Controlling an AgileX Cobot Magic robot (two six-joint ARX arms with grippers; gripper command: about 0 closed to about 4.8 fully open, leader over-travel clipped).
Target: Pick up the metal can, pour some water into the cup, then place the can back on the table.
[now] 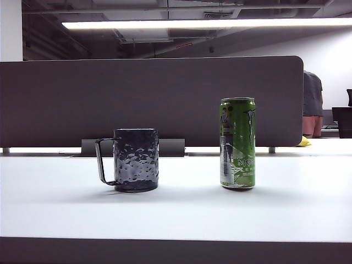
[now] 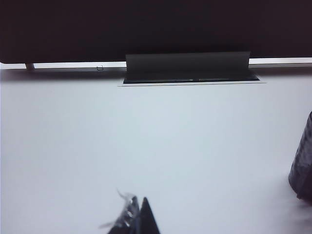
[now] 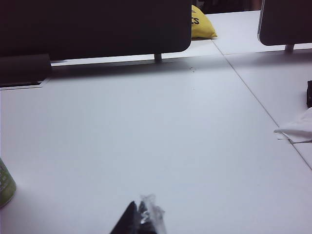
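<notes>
A tall green metal can (image 1: 237, 143) stands upright on the white table (image 1: 176, 212), right of centre. To its left stands the dark dimpled cup (image 1: 136, 159), its thin handle turned left. No arm shows in the exterior view. In the left wrist view my left gripper (image 2: 138, 201) is shut with nothing in it, low over bare table, and an edge of the cup (image 2: 303, 165) shows off to one side. My right gripper (image 3: 138, 205) is shut and empty too, with the can's base (image 3: 5, 184) at the frame's edge. No water shows.
A dark divider panel (image 1: 148, 102) backs the table, with a cable slot (image 2: 190, 68) at its foot. Beyond it lies a yellow bag (image 3: 201, 24). A crumpled white tissue (image 3: 298, 127) and a small black object (image 3: 309, 93) lie on the adjoining tabletop.
</notes>
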